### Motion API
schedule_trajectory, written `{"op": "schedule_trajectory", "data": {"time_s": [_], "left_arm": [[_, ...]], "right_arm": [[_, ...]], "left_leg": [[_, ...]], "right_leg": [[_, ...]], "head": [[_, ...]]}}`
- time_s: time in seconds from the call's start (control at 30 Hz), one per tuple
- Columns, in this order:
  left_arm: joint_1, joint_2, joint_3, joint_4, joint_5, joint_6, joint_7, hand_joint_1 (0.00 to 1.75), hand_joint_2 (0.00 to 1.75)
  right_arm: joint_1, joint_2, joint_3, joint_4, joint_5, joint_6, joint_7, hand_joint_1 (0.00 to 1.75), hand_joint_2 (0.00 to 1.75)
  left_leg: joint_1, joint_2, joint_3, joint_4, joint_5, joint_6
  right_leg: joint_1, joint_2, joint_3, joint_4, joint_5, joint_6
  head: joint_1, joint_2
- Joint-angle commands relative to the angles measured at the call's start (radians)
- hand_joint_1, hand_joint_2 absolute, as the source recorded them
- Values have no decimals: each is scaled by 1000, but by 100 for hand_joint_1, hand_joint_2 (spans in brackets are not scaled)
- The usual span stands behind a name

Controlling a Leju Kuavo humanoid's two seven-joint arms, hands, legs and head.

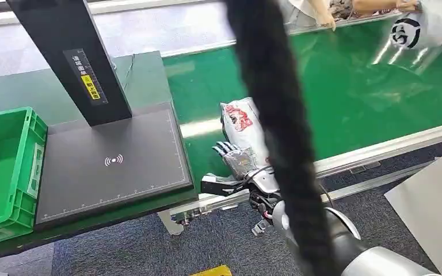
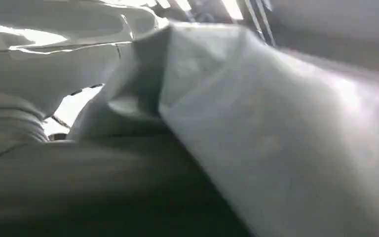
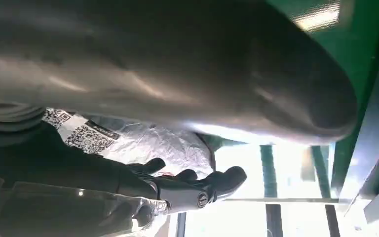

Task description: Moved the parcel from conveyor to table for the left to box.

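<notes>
A: Where's the parcel (image 1: 243, 127)?

B: On the green conveyor (image 1: 334, 98), near its front edge; white and crinkly, with red print on top; right beside the dark scanner pad (image 1: 115, 167).

A: And the right hand (image 1: 236, 161)?

B: Up against the near end of the parcel; fingers (image 3: 217, 182) stretched out open beside the crinkly wrap (with a black-and-white code label (image 3: 86, 136) just by them in the right wrist view); doesn't look like a hold, so just resting against the parcel.

A: Left hand?

B: Can't tell if open or closed; just a blurry grey sheet (image 2: 276, 138) very close in the left wrist view.

A: Anything in the green crate (image 1: 6, 172)?

B: Looks bare inside, as far as can be seen; sits at the far left, touching the pad's edge.

A: Anything else?

B: Another white bag (image 1: 431, 26) far up the belt, with a person's hand (image 1: 325, 17) near it; also a black post (image 1: 72, 57) standing on the pad.
</notes>
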Motion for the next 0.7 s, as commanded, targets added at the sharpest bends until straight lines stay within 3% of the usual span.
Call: {"op": "schedule_trajectory", "data": {"time_s": [0.03,0.1,0.23,0.3,0.37,0.4,0.43,0.47,0.5,0.53,0.57,0.6,0.67,0.7], "left_arm": [[-103,-76,-51,80,-77,45,23,0,0],[-119,-86,-72,139,-39,-88,63,0,0],[-139,-86,-227,189,-163,-159,105,0,0],[-115,-99,-248,164,-199,-2,69,0,0],[-81,-102,-200,82,-255,45,54,0,0],[-46,-121,-129,-6,-415,45,87,0,0],[-12,-174,38,-129,-653,45,60,0,0],[-5,-184,69,-168,-732,45,88,0,0],[-29,-182,79,-97,-792,45,192,0,0],[-192,-138,57,280,-872,-135,536,0,0],[-217,-141,46,286,-879,-235,588,0,0],[-231,-116,-67,315,-993,-340,770,0,0],[-209,-93,-65,300,-992,-377,814,0,0],[-175,-86,-75,264,-986,-263,792,0,0]], "right_arm": [[2,-10,-38,14,-1,-11,2,0,0],[8,-14,-43,16,0,-7,2,0,0],[11,-18,-59,16,2,-6,4,0,0],[20,-18,-61,13,3,-13,-1,0,0],[21,-18,-62,14,7,-14,-3,0,0],[21,-16,-63,14,8,-16,-1,0,0],[17,-16,-64,17,10,-16,0,0,0],[15,-16,-64,18,11,-16,3,0,0],[13,-16,-66,18,10,-15,7,0,0],[18,-20,-71,20,14,-12,32,0,0],[21,-23,-73,21,12,-15,27,0,0],[19,-23,-73,25,12,-13,19,0,0],[12,-9,-71,25,19,-6,29,0,0],[16,-6,-73,19,21,-4,35,0,0]], "left_leg": [[1,-4,1,0,0,-1],[1,-5,2,0,0,-1],[1,-3,1,0,0,-1],[1,-4,1,0,0,-1],[1,-3,2,0,0,-1],[1,-3,3,0,0,-1],[1,-1,1,0,-1,-1],[1,-1,1,0,0,-1],[1,-1,2,0,-1,-1],[1,-2,2,-1,0,-1],[2,-2,0,1,0,-1],[2,-2,-1,3,0,-1],[1,-3,-1,2,0,-1],[1,-4,1,0,1,-2]], "right_leg": [[1,-5,3,0,-1,-1],[1,-5,3,0,-1,-1],[1,-4,2,0,-1,-1],[1,-5,2,-1,-1,-1],[1,-4,3,-1,-1,-1],[2,-4,4,-2,-1,-1],[1,-2,2,-1,-1,-1],[1,-2,2,-1,-1,-1],[1,-2,3,-1,-1,-1],[1,-3,3,-2,-1,-1],[2,-3,2,0,-1,-1],[2,-3,-1,1,-1,-1],[1,-3,0,0,-1,-1],[1,-4,2,0,0,-2]], "head": [[0,0],[0,0],[0,0],[0,0],[0,0],[0,0],[0,0],[0,0],[0,0],[0,0],[0,0],[-1,0],[0,0],[1,0]]}}
